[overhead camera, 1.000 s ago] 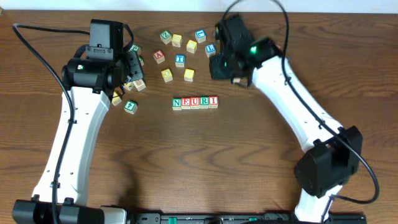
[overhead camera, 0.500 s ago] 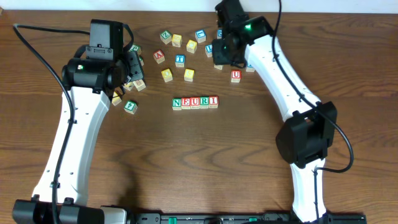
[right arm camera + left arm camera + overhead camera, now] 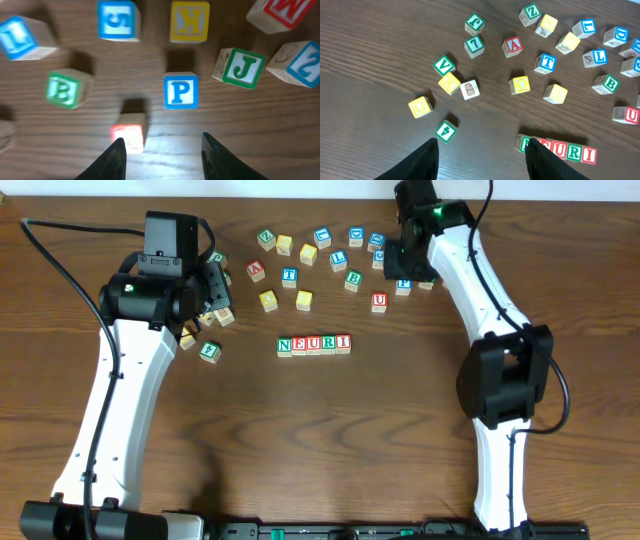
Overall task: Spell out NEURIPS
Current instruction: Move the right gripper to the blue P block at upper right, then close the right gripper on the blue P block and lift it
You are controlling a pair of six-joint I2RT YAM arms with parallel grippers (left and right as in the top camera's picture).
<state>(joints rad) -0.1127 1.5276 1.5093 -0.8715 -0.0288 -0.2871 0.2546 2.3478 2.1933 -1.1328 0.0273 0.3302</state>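
Over dark wood table [image 3: 300, 430], right hand [image 3: 163, 142] pointed down near blue P cube [image 3: 181, 91], fingers [image 3: 114, 160] apart, seemingly empty.

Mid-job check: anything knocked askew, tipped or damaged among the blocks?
Nothing stands out. The NEURI row lies straight, cubes side by side; the loose cubes are scattered, none stacked or damaged. The blue P sits apart, not yet in the row.

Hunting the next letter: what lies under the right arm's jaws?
Blue P cube lies just ahead of the open jaws, a blurred red cube beside them. Overhead, the arm covers whatever is beneath it.
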